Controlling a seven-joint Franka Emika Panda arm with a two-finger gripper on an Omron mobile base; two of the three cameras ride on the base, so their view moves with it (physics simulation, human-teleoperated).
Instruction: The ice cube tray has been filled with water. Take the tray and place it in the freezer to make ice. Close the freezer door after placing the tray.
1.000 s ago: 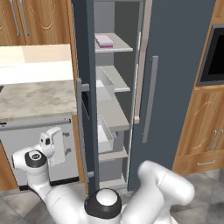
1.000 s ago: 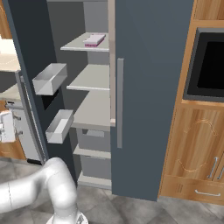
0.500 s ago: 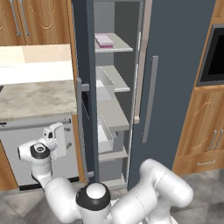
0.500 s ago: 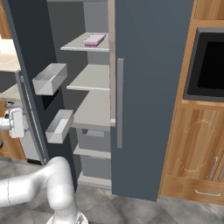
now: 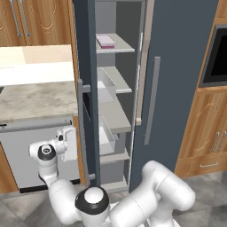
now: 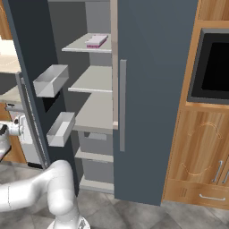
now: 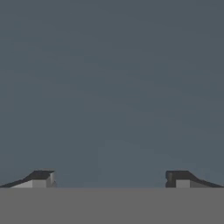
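Note:
The ice cube tray (image 5: pixel 105 41) (image 6: pixel 96 41), pale lilac with a pink edge, lies on the top white shelf inside the freezer (image 5: pixel 177 66). The freezer door (image 5: pixel 84 66) (image 6: pixel 27 53) stands swung wide open, edge-on in the left base view, with its grey handle (image 5: pixel 81 115) on the outer side. My gripper (image 5: pixel 74 144) (image 6: pixel 26 134) is low down at the outer face of this door, below the handle's middle. In the hand view the gripper (image 7: pixel 109 177) is open, fingertips wide apart, with the dark grey door panel (image 7: pixel 112 87) close in front and nothing between them.
Two grey door bins (image 6: pixel 51 80) (image 6: pixel 61 129) hang on the door's inner side. A light grey dishwasher front (image 5: pixel 26 150) under a marble counter (image 5: pixel 35 99) lies left of the door. The freezer's other door (image 6: pixel 156 89) is closed; a black oven (image 6: pixel 210 67) sits in wood cabinets at right.
My hand has moved rightward, closer to the outer face of the open door. The door and the tray have stayed in place.

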